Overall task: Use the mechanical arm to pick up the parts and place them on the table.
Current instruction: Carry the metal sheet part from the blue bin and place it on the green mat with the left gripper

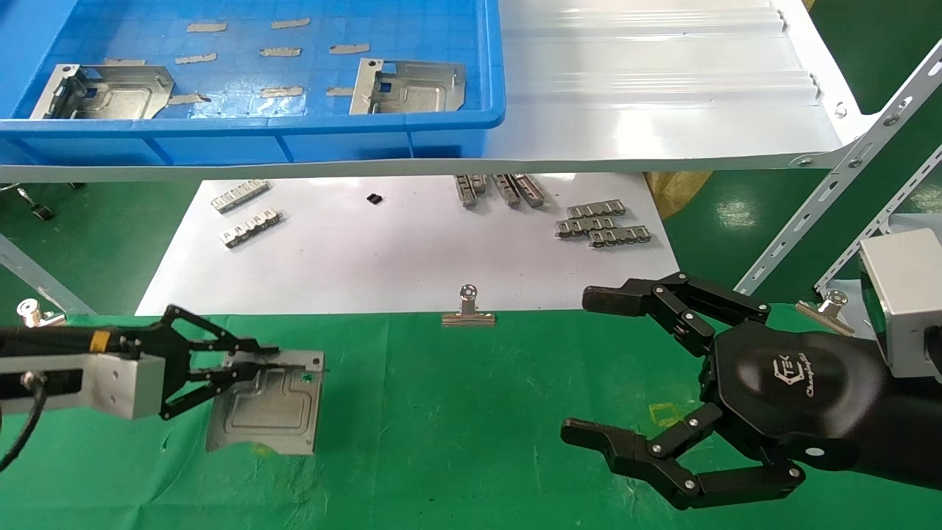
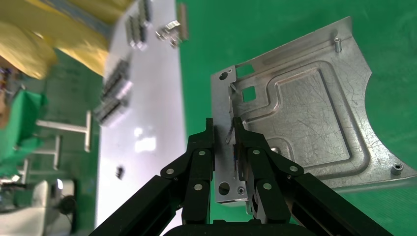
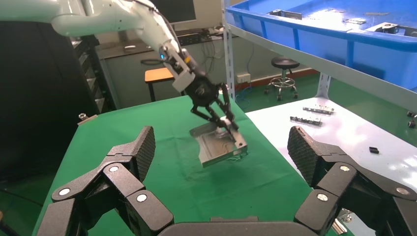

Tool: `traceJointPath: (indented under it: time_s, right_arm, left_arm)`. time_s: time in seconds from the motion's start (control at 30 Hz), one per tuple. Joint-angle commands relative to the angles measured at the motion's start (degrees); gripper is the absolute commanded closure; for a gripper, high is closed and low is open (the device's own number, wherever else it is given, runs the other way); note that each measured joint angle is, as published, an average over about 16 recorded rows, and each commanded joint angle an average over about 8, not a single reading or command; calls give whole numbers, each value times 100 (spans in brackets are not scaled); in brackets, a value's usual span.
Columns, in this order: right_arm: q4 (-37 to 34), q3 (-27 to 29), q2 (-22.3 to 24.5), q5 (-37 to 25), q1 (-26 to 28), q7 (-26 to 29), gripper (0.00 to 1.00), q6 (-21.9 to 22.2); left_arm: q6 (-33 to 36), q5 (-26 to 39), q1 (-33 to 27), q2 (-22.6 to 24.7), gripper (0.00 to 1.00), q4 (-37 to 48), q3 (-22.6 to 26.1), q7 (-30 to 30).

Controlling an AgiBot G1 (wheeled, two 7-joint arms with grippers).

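My left gripper (image 1: pixel 261 361) is shut on the thin edge of a silvery stamped plate (image 1: pixel 268 412), one of the parts. It holds the plate tilted, low over the green table (image 1: pixel 456 427) at the front left. In the left wrist view the fingers (image 2: pixel 201 152) pinch the plate's (image 2: pixel 305 113) flanged edge. The right wrist view shows that gripper (image 3: pixel 221 120) and the plate (image 3: pixel 219 145) slanting down to the cloth; I cannot tell whether the low edge touches it. Two more plates (image 1: pixel 103 92) (image 1: pixel 408 87) lie in the blue bin (image 1: pixel 294 125). My right gripper (image 1: pixel 581 364) is open and empty at the front right.
A white sheet (image 1: pixel 405 250) behind the green cloth carries small toothed strips (image 1: pixel 603 224). A silver binder clip (image 1: pixel 468 309) stands at the cloth's far edge. The bin sits on a white shelf above. A perforated rack strut (image 1: pixel 846 177) slants at the right.
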Motion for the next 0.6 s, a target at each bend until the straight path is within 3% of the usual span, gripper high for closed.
traceJointPath:
  time_s: [0.03, 0.23, 0.27, 0.5, 0.53, 0.6]
  right_arm:
    - [0, 0, 0, 0, 0, 0, 0, 0]
    - [0, 0, 0, 0, 0, 0, 0, 0]
    - [0, 0, 0, 0, 0, 0, 0, 0]
    - [0, 0, 0, 0, 0, 0, 0, 0]
    - [0, 0, 0, 0, 0, 0, 0, 0]
    - [0, 0, 0, 0, 0, 0, 0, 0]
  left_arm:
    - [-43, -17, 117, 30, 100, 216, -7, 164]
    - [-129, 21, 203, 192, 98, 619, 13, 488]
    - [-138, 51, 192, 216, 90, 669, 30, 519]
    - [-160, 241, 43, 371, 5, 1006, 142, 547]
    - [-145, 250, 20, 388, 0, 1046, 149, 541]
    - [-90, 250, -22, 416, 0, 1115, 151, 533]
